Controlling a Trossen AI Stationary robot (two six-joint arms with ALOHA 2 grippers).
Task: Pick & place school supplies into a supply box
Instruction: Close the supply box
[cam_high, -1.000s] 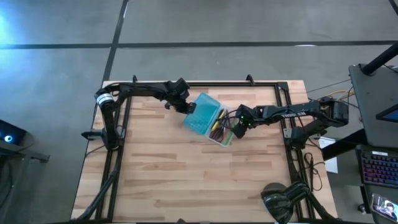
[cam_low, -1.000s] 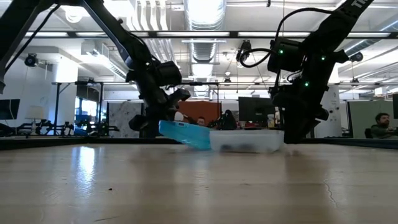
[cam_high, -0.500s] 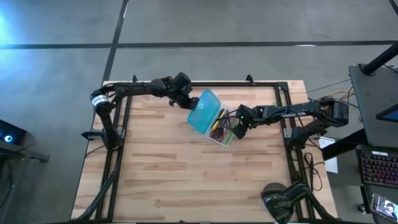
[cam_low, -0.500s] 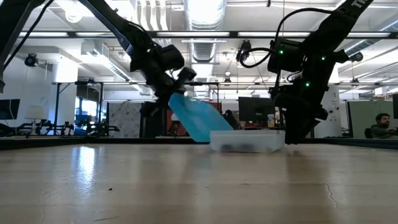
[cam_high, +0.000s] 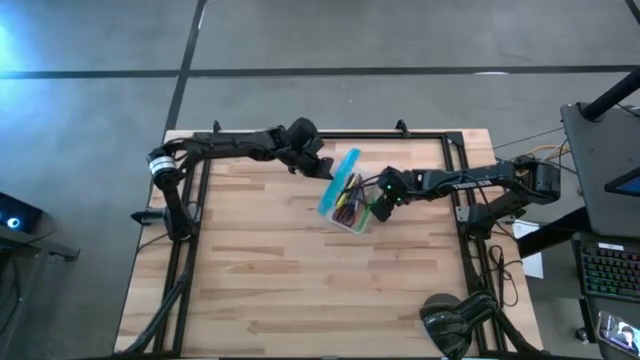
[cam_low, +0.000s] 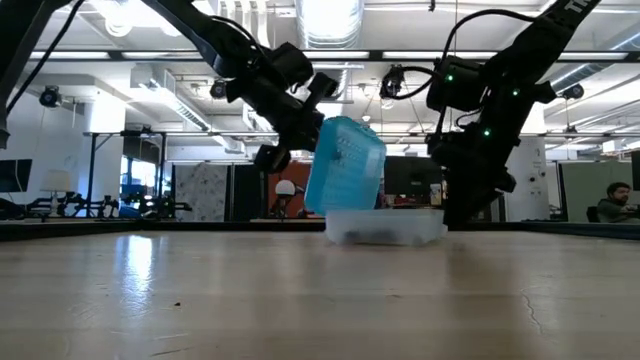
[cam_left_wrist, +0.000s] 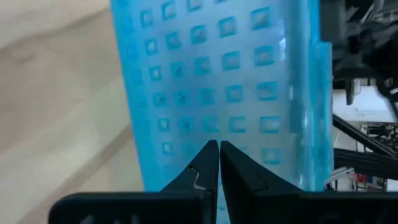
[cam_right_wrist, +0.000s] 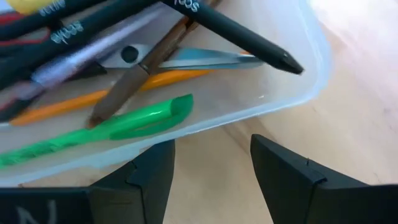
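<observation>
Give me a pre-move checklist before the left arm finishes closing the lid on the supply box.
1. Teal lid raised near upright over the clear half: ok.
2. Left gripper shut, tips pressed against the lid's outer face: ok.
3. Supplies lying inside the clear half, green pen and scissors below the rim: ok in the right wrist view; the dark pen reaches toward the rim, so cannot tell whether it clears.
4. Right gripper open, at the clear half's outer wall, out of the lid's path: ok.
5. Clear half flat on the table: ok.
6. Hinge intact and aligned: cannot tell.
</observation>
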